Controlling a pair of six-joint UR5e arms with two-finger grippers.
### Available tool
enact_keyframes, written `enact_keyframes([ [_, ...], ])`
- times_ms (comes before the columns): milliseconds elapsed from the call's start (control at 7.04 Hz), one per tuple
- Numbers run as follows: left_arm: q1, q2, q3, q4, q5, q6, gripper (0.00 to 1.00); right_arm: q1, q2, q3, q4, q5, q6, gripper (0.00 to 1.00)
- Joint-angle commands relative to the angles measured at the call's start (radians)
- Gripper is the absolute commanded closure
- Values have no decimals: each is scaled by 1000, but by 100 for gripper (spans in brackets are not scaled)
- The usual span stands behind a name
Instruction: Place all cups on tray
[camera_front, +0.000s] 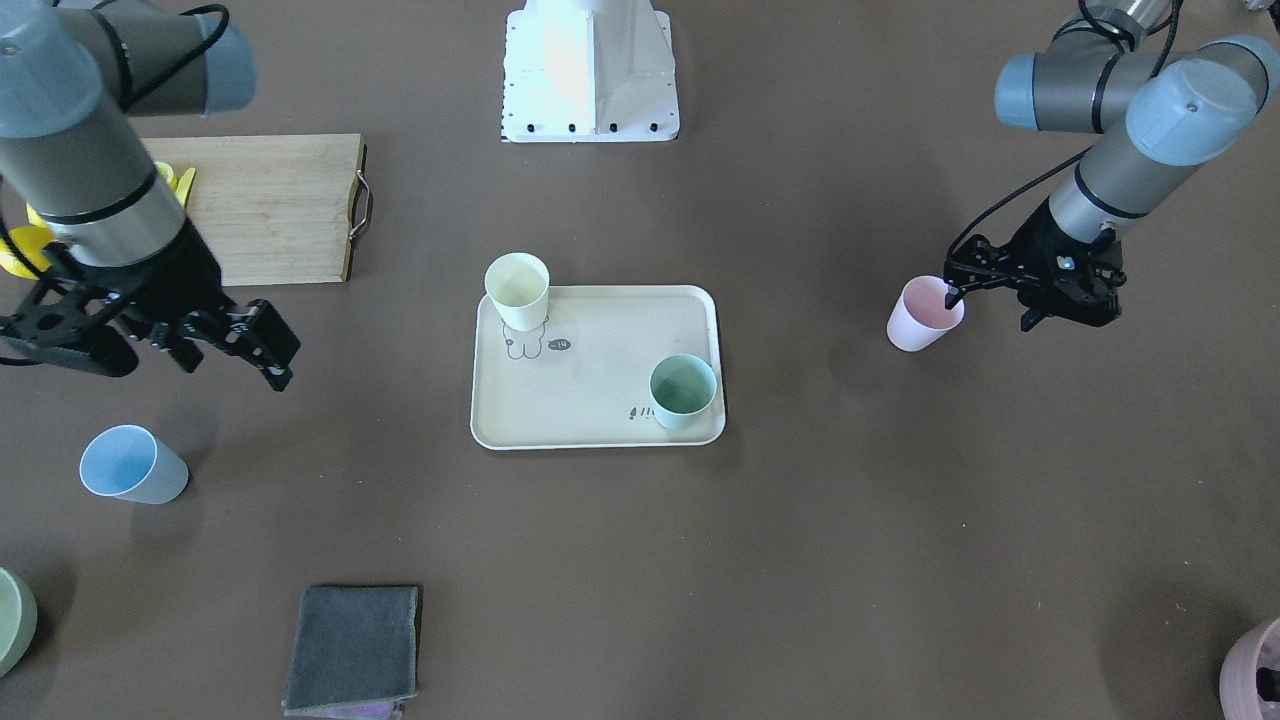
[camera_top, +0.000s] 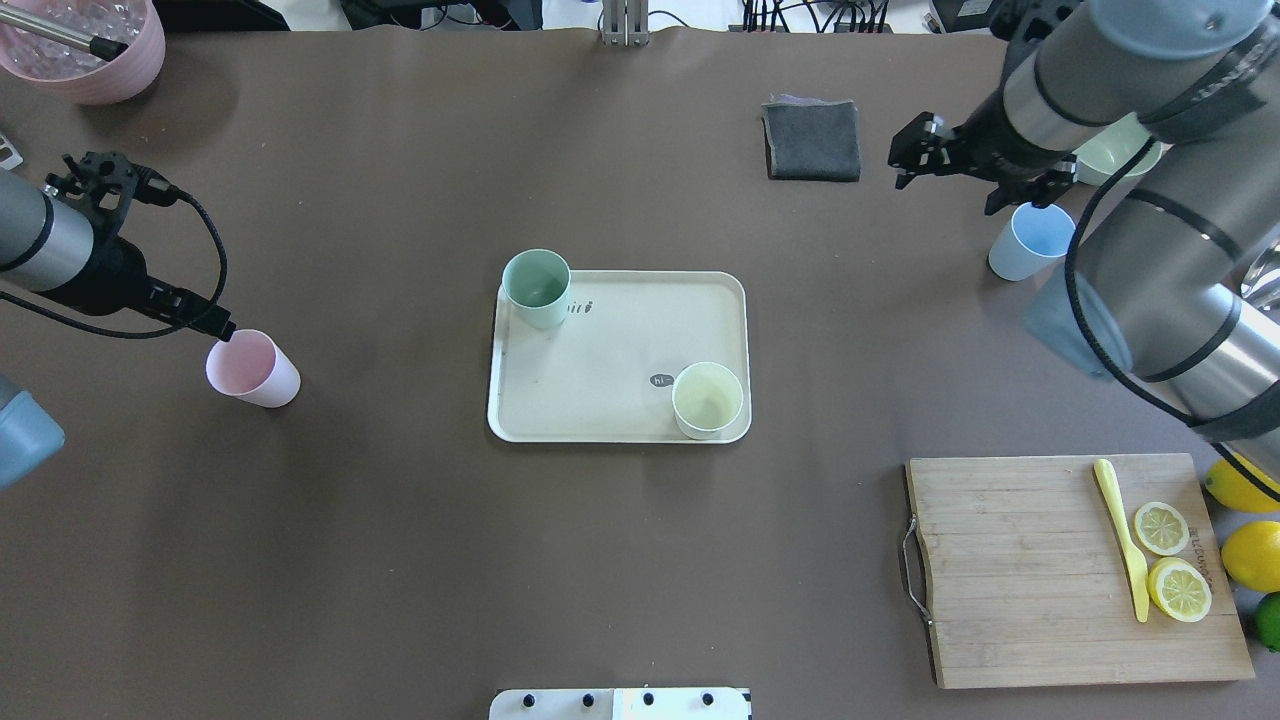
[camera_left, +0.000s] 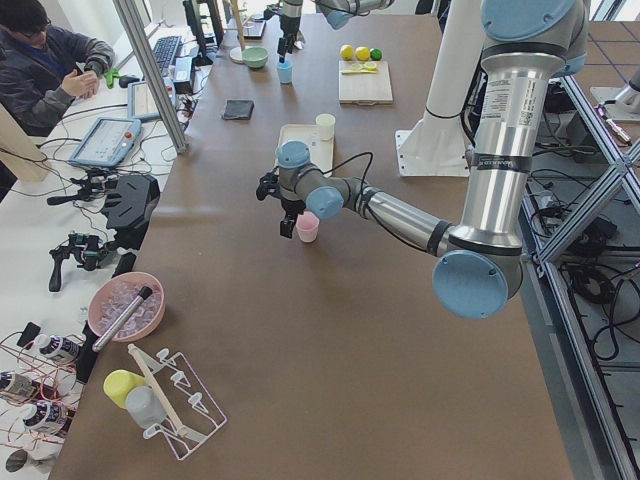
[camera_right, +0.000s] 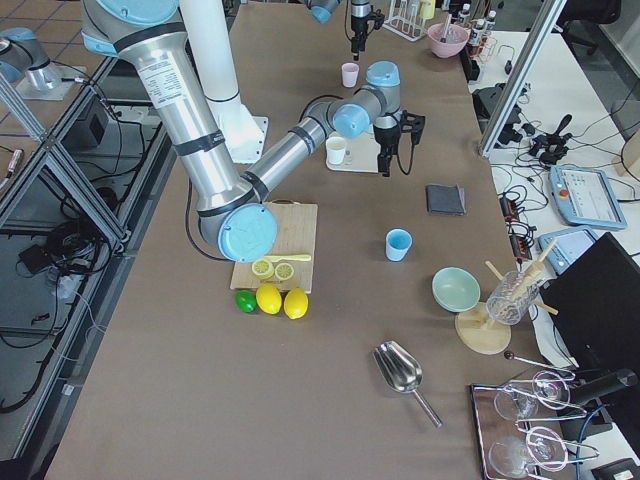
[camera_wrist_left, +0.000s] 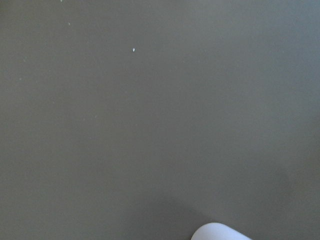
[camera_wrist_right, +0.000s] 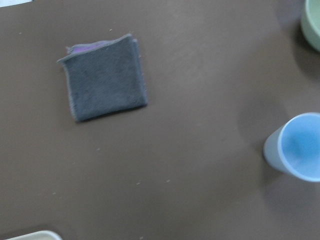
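The counter (camera_top: 400, 560) carries the tray (camera_top: 620, 340) at its middle. Two of the four cups already stand upright on it, the mint green cup (camera_top: 537, 285) in one corner and the pale yellow cup (camera_top: 708, 398) in the corner diagonally opposite, so I judge the job half done. The pink cup (camera_top: 255, 368) and the light blue cup (camera_top: 1030, 240) stand upright on the bare counter, well apart from the tray and on opposite sides of it. The right gripper (camera_top: 950, 185) hangs near the blue cup with its jaws spread and nothing in them. The left gripper (camera_front: 955, 292) has a fingertip at the pink cup's rim. In the overhead view the right arm hides much of a pale green bowl (camera_top: 1115, 155), and the cups cover parts of the tray's drawing. I cannot tell whether the left jaws pinch the pink cup's wall or only sit over it, because the left wrist view shows just a sliver of rim at its lower edge.
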Motion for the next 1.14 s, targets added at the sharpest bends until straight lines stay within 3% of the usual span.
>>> enact_keyframes([
  [0, 105, 10, 32, -69, 89, -82, 27, 109, -52, -62, 8, 57, -229, 0],
  [142, 106, 10, 66, -106, 91, -81, 68, 122, -59, -87, 13, 57, -268, 0],
  [284, 107, 13, 72, -109, 91, -79, 100, 129, -77, -87, 13, 57, -290, 0],
  [568, 105, -2, 5, -85, 79, -87, 100, 168, -111, -88, 13, 80, -369, 0],
  [710, 105, -40, -41, -7, 53, -95, 100, 182, -143, -88, 13, 88, -418, 0],
  [852, 105, -130, -78, 106, 51, -169, 100, 183, -178, -102, 57, 88, -434, 0],
  [994, 151, -210, -83, 160, 54, -270, 100, 185, -199, -180, 185, 89, -432, 0],
])
